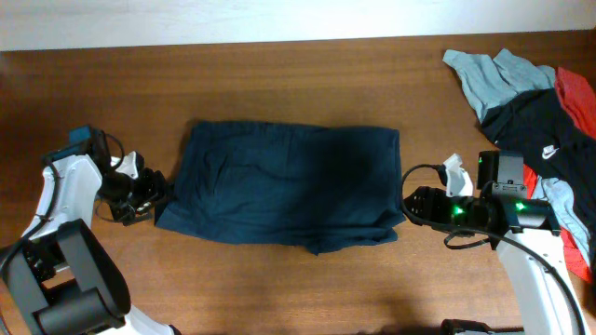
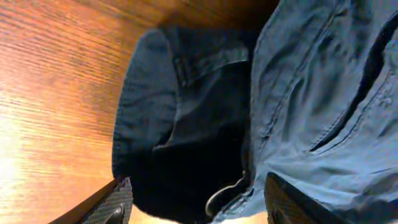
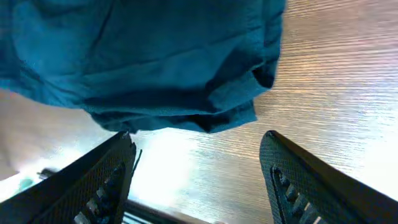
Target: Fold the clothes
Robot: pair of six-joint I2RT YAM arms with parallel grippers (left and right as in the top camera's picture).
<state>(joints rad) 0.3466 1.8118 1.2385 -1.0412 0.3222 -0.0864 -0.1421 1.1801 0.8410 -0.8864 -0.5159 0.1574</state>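
The clothes, dark navy shorts (image 1: 289, 181), lie folded into a wide rectangle in the middle of the wooden table (image 1: 279, 84). My left gripper (image 1: 156, 197) is at their left edge, open. In the left wrist view the shorts (image 2: 298, 93) show a seam and a pocket slit, and their rolled edge lies between the spread fingers of the left gripper (image 2: 198, 183). My right gripper (image 1: 407, 207) sits at the right edge, open. In the right wrist view the gripper (image 3: 198, 142) has only bare table between its fingers, with the shorts' edge (image 3: 155, 68) just beyond the tips.
A pile of other garments sits at the back right: a grey one (image 1: 489, 74), a black one with a white logo (image 1: 545, 130) and a red one (image 1: 577, 98). The pile reaches down beside the right arm.
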